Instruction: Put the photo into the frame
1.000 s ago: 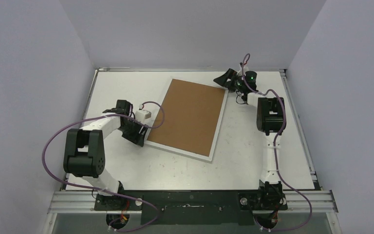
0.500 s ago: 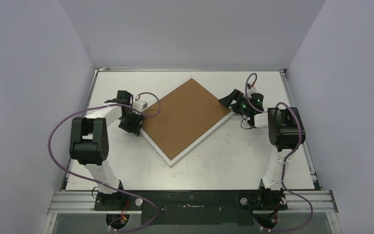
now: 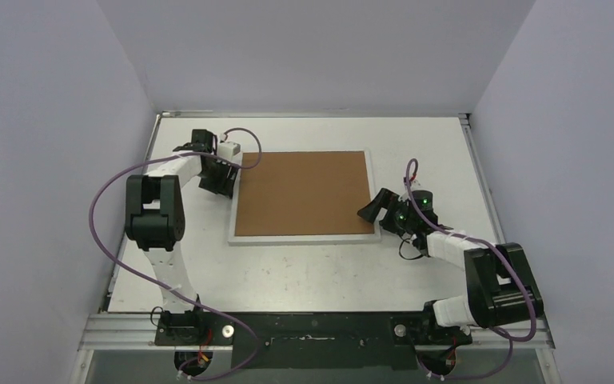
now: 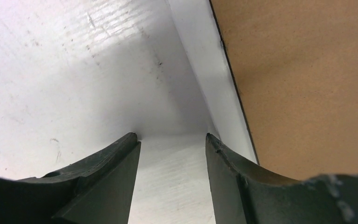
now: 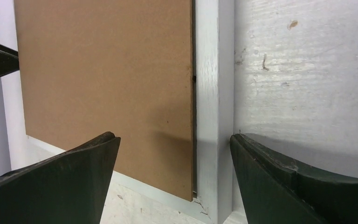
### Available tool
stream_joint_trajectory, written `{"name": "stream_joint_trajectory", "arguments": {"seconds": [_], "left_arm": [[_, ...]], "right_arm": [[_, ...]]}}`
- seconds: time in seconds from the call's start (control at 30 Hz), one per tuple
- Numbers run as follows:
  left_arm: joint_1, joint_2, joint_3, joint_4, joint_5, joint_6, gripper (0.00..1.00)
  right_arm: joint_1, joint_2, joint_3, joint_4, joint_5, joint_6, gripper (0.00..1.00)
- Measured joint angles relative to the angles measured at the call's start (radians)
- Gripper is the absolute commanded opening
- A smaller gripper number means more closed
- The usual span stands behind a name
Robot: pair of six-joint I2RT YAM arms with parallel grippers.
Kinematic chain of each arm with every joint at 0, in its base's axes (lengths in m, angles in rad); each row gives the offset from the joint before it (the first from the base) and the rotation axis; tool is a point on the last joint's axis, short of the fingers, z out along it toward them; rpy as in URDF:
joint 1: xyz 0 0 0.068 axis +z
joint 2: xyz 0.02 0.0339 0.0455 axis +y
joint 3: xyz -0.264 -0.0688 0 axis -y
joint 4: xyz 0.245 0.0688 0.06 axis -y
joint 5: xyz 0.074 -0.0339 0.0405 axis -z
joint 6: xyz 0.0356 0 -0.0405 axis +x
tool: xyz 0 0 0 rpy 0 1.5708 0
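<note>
While the frame point(image 3: 301, 194) lies flat, brown back up, on the worktop point(image 3: 304, 272), I see my right tool point(image 3: 370, 210) spread wide astride its near right corner; left tool point(image 3: 225, 184) sits at the left edge, jaws apart; grip I cannot tell.

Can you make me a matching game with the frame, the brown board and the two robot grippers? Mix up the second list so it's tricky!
Things:
1. the frame
2. brown board
3. left gripper
4. right gripper

Clues:
A. open, astride the frame's right edge
B. white, lying flat on the table
C. at the frame's left edge
D. facing up inside the frame

Pairs: 1-B, 2-D, 3-C, 4-A
</note>
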Motion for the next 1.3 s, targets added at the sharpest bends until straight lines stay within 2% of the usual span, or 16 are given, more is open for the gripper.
{"name": "stream_joint_trajectory", "arguments": {"seconds": [0.1,0.23,0.5,0.9,1.3], "left_arm": [[0.013,0.016,0.031,-0.02,0.05,-0.006,0.52],[0.056,0.029,0.069,-0.051,0.108,-0.018,0.52],[0.095,0.039,0.078,-0.069,0.153,-0.035,0.5],[0.089,0.053,0.079,-0.071,0.196,-0.059,0.49],[0.074,0.053,0.079,-0.07,0.212,-0.069,0.48]], "right_arm": [[-0.023,-0.032,0.023,-0.082,-0.007,0.0,0.92],[-0.038,-0.008,0.138,-0.169,-0.004,-0.01,0.93],[-0.022,0.086,0.324,-0.21,0.0,-0.032,0.95],[-0.001,0.218,0.384,-0.254,-0.054,-0.032,0.97],[-0.011,0.235,0.397,-0.248,-0.116,-0.002,0.98]]}}
